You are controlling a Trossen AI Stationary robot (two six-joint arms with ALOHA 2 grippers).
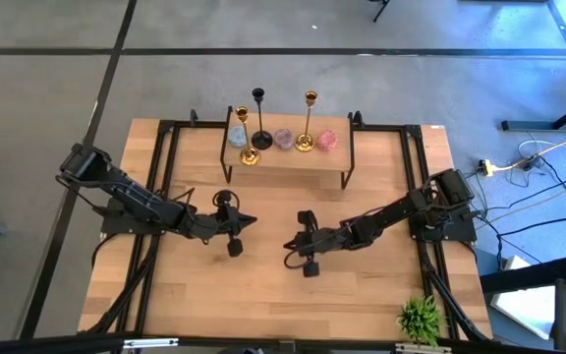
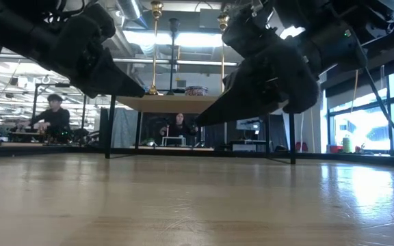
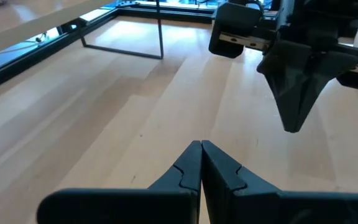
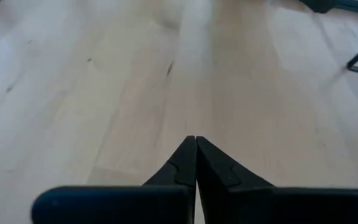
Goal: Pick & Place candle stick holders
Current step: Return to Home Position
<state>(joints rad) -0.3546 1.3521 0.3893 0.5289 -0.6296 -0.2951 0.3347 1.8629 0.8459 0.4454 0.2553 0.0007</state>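
Three candle stick holders stand by their round bases on a raised wooden shelf at the table's far side: a gold one at the left, a black one in the middle, a gold one at the right. In the low view their stems rise above the shelf: gold, black, gold. My left gripper is shut and empty over the table's middle. My right gripper is shut and empty, facing it. Each shows shut in its own wrist view: left, right.
Small round candles, light blue, lilac and pink, sit on the shelf beside the holders. A green leafy plant stands at the table's near right corner. Bare wooden tabletop lies near the front. People sit in the room beyond.
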